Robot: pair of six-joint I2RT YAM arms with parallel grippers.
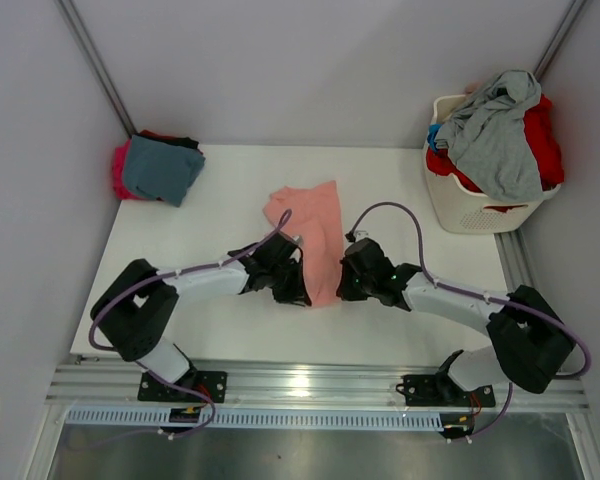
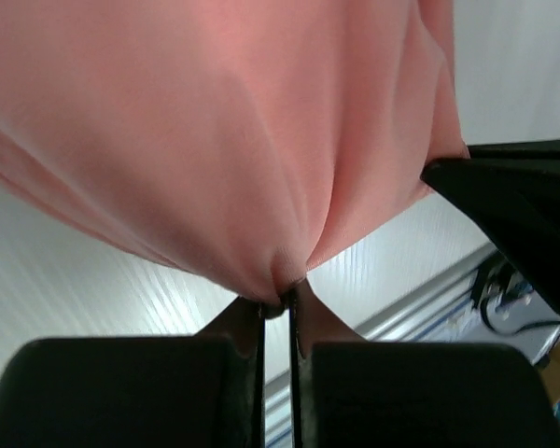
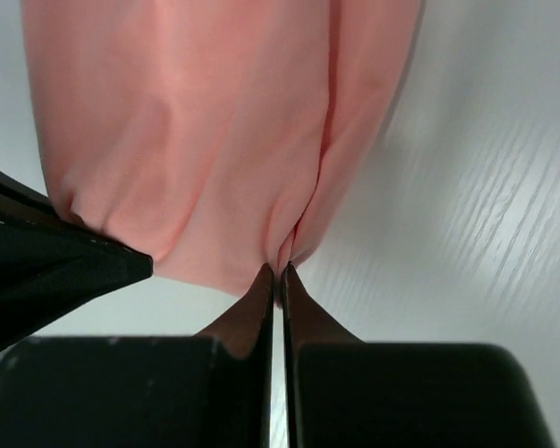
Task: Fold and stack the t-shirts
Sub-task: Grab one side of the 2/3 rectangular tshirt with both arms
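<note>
Cloth of the salmon-pink t-shirt (image 1: 315, 235) lies as a folded strip on the white desk (image 1: 230, 320), running from the centre of the top view down toward the lower middle. Its lower end sits between the two arms, with the left fingers (image 1: 292, 285) meeting it from the left and the right fingers (image 1: 348, 282) from the right.

In the left wrist view the left fingers (image 2: 303, 317) are pressed shut at bottom centre. A small pinch of pink cloth is caught at their tips and the rest fills the upper frame. In the right wrist view the right fingers (image 3: 261, 299) are likewise closed tight on a fold, with the cloth spreading up and to the left.

At upper left of the top view a folded teal t-shirt (image 1: 160, 170) rests on a magenta t-shirt (image 1: 120, 172). At upper right a grey t-shirt (image 1: 500, 130) and a red t-shirt (image 1: 546, 140) are heaped in the white basket (image 1: 470, 212).
</note>
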